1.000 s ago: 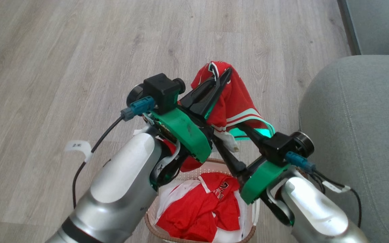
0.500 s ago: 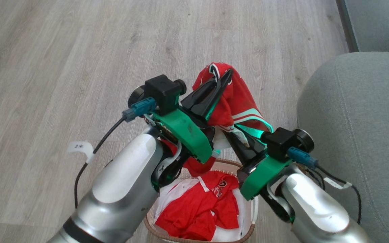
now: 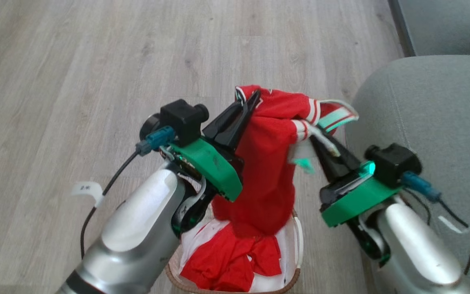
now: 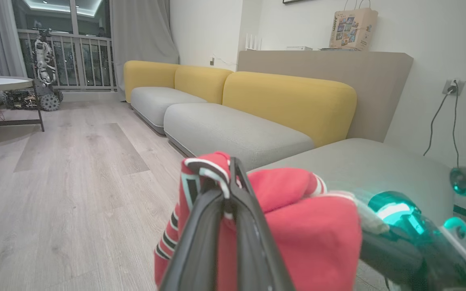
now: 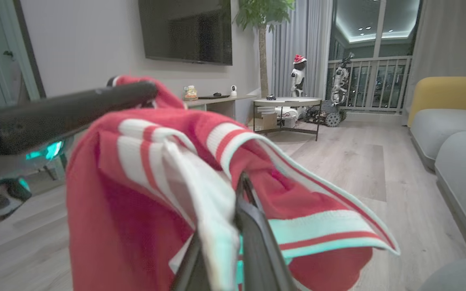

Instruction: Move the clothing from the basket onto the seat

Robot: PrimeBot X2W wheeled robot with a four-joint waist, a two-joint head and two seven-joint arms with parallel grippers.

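Clothing [image 3: 267, 171] gripped by left tool [image 3: 254, 98], right tool [image 3: 320, 143]

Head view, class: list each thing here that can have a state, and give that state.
lifted jersey: held up, stretched between both grippers, hanging over the basket.
left gripper: shut on the lifted jersey.
right gripper: shut on the lifted jersey's striped trim.
basket: upright on the floor, holding crumpled red clothing.
seat: no jersey on its visible part.

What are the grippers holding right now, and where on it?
Both hold one red jersey: left gripper pinches the black-striped edge, right gripper the white-striped trim.
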